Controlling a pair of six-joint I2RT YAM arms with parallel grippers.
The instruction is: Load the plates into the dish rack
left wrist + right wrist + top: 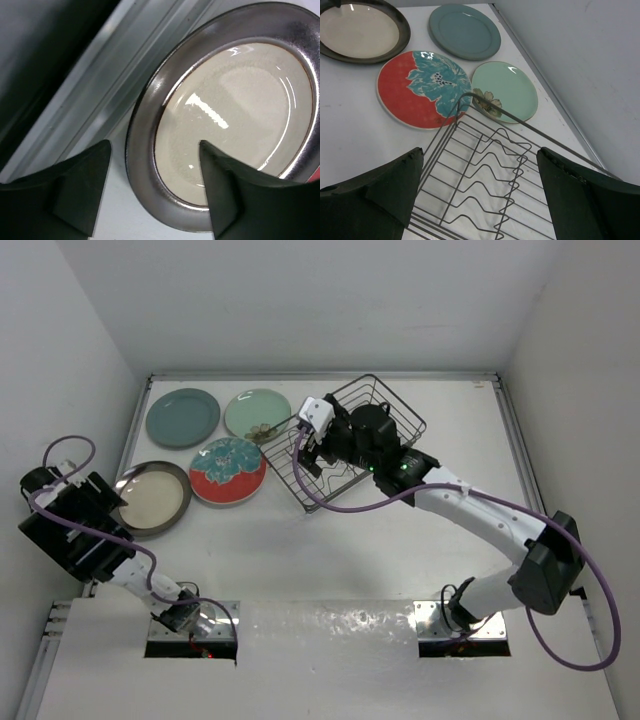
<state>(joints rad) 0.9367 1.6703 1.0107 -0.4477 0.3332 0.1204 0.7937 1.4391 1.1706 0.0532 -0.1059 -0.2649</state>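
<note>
Four plates lie flat on the table left of the dish rack (352,440): dark teal (183,417), pale mint (257,413), red-rimmed with teal centre (228,471), and cream with brown rim (154,499). My left gripper (155,150) is open and empty, its fingers astride the cream plate's (235,100) near-left rim. My right gripper (480,155) is open and empty, hovering over the empty rack's wavy dividers (500,129) at its left end (312,458). The right wrist view also shows the cream (360,30), teal (464,31), red (422,87) and mint (507,90) plates.
The rack sits askew, its left corner close to the red and mint plates. White walls enclose the table on three sides. A metal rail (125,75) runs along the left table edge beside the cream plate.
</note>
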